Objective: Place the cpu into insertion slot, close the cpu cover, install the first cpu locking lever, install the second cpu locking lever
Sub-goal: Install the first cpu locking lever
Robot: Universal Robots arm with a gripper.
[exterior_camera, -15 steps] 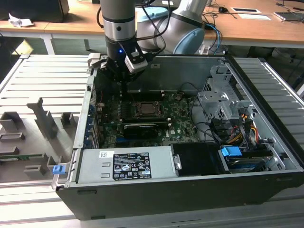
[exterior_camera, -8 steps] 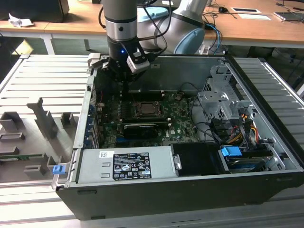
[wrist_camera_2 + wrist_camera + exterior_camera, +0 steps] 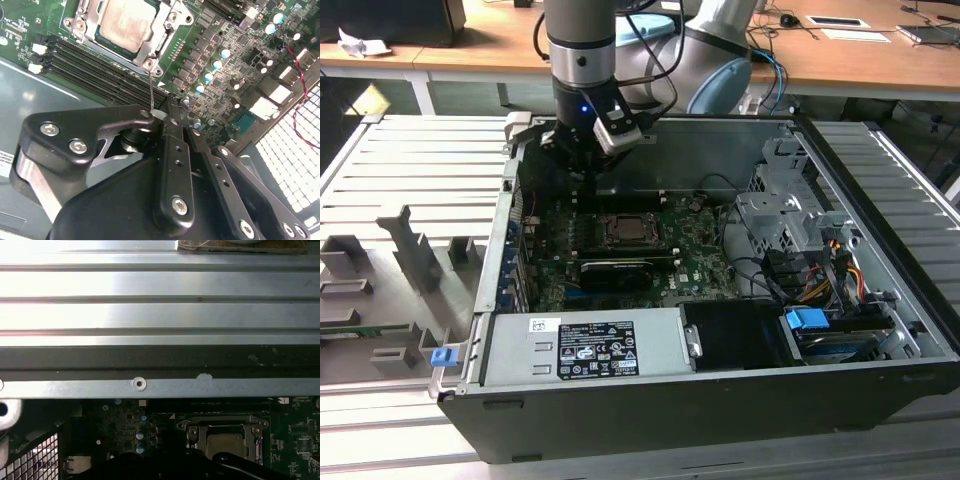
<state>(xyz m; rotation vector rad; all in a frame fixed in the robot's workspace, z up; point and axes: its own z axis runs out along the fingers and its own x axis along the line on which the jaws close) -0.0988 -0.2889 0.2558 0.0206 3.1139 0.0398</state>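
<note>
My claw (image 3: 159,113) is clenched on the locking lever (image 3: 151,87), a thin straight wire pinched between my fingertips (image 3: 172,125). In the second wrist view its long axis runs from the corner of the socket straight toward me, and its free end sits in my grip. The cpu (image 3: 125,22) lies flat in the insertion slot (image 3: 650,232), dull metal top facing up and edges square with the socket. The cpu cover (image 3: 112,46) lies down over it, framing the chip through its window. Long black memory slots (image 3: 100,75) run parallel to the near edge of the socket, between it and my fingers. In the exterior view I hang inside the open computer case (image 3: 720,400), over the motherboard (image 3: 700,250). I am on the far side of the socket, toward the exterior view's left, and the chip (image 3: 628,229) is near the middle of the board. A long black card (image 3: 615,270) lies just on its near side. In the first wrist view the chip (image 3: 226,444) sits below the case's metal wall (image 3: 160,386).
</note>
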